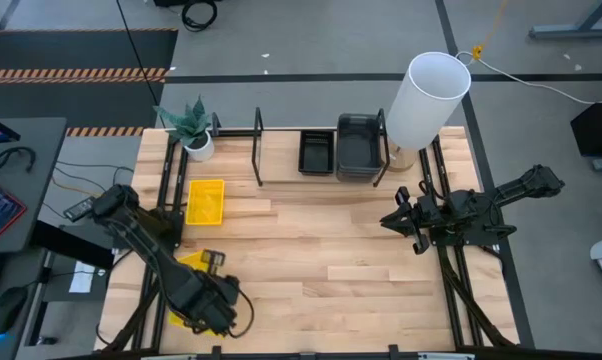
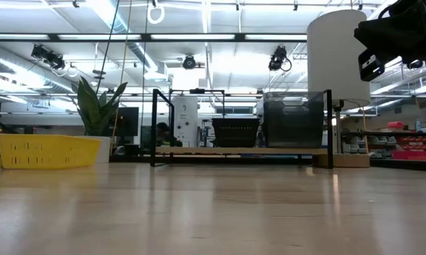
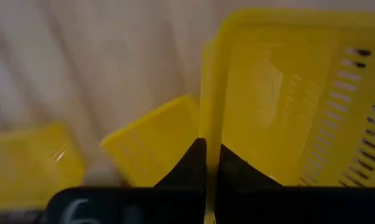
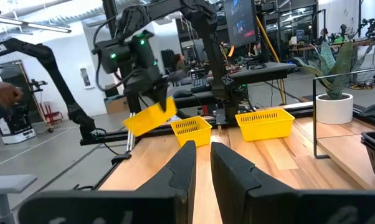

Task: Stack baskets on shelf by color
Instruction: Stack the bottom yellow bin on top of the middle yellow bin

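Note:
My left gripper (image 4: 151,99) hangs over the table's near-left part, shut on a yellow basket (image 4: 149,117) that is tilted and clear of the wood. A second yellow basket (image 4: 189,129) sits flat on the table just beyond it, and a third (image 1: 205,200) lies farther toward the far edge. On the black rod shelf (image 1: 281,183) at the far side rest a black mesh basket (image 1: 316,152) and dark grey baskets (image 1: 359,145). My right gripper (image 1: 399,218) hovers shut above the table's right side, touching nothing. My left gripper pinches the rim of one side wall (image 3: 210,134) of the yellow basket between its two fingers (image 3: 189,163), one finger inside the basket and one outside. The fingers come from above, pointing down. The basket hangs tilted below them, lifted clear of the table.
A tall white cylinder (image 1: 426,98) stands at the shelf's right end and a potted plant (image 1: 193,128) at its left end. The shelf's leftmost part (image 1: 236,160) holds nothing. Bare wood (image 1: 321,260) stretches between the two arms.

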You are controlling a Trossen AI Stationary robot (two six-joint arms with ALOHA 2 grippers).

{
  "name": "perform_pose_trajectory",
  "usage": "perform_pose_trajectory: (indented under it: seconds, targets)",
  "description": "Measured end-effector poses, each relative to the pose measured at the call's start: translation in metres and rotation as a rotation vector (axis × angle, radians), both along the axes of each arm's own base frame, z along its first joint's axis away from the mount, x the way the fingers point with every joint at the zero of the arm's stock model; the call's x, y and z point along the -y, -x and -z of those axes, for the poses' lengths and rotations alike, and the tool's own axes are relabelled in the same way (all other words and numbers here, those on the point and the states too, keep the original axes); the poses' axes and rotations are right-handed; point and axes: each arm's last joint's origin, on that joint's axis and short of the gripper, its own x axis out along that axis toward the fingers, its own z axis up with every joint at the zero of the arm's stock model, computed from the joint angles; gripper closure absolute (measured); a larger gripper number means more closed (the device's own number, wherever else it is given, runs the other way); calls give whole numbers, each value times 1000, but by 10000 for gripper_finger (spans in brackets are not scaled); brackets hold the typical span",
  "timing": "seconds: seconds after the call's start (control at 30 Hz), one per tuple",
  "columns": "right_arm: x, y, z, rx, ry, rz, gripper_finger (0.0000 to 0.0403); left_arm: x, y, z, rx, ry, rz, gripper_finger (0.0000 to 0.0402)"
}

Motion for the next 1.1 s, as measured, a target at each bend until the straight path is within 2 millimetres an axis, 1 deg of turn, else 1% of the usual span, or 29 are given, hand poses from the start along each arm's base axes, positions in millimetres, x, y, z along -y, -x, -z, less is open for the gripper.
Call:
perform_pose_trajectory:
  seconds: [0.13,0.27,0.33,0.47,0.6,0.67,0.93,1.03,1.1]
  targets:
    - [0,0,0,0,0,0,347,-13,11,-11,-27,-86,-57,397]
    - [0,0,0,0,0,0,347,-19,14,-13,-7,-100,-105,397]
    - [0,0,0,0,0,0,347,-26,19,-7,-29,-129,-149,397]
    - [0,0,0,0,0,0,347,-39,32,19,-139,-181,-214,397]
    - [0,0,0,0,0,0,347,-51,44,28,-140,-179,-259,397]
    - [0,0,0,0,0,0,347,-55,46,26,-118,-154,-288,397]
    - [0,0,0,0,0,0,347,-71,60,1,-14,-95,-447,397]
    - [0,0,0,0,0,0,347,-73,62,2,-3,-115,-485,397]
    - [0,0,0,0,0,0,347,-74,64,10,-16,-131,-495,397]
